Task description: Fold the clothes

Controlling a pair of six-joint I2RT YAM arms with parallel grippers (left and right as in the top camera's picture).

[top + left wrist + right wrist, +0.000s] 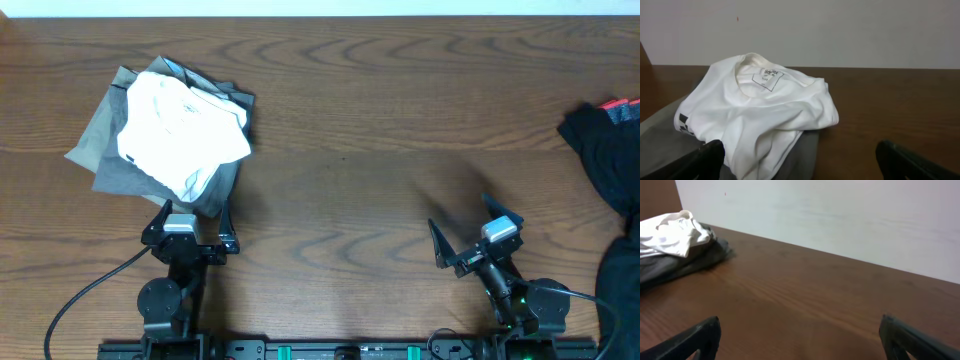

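Note:
A folded white shirt [182, 122] lies on top of a folded grey garment [110, 140] at the table's left back; both also show in the left wrist view, white shirt [755, 107] over grey garment [660, 145]. Black clothes with a coral-red edge [605, 145] lie at the right edge of the table. My left gripper [190, 215] is open and empty just in front of the pile, its fingers [800, 160] spread wide. My right gripper [465, 235] is open and empty over bare wood, its fingers [800, 335] apart.
The wooden table [360, 130] runs to a white wall at the back. The pile shows far left in the right wrist view [675, 242]. More black cloth [622, 290] hangs at the front right corner.

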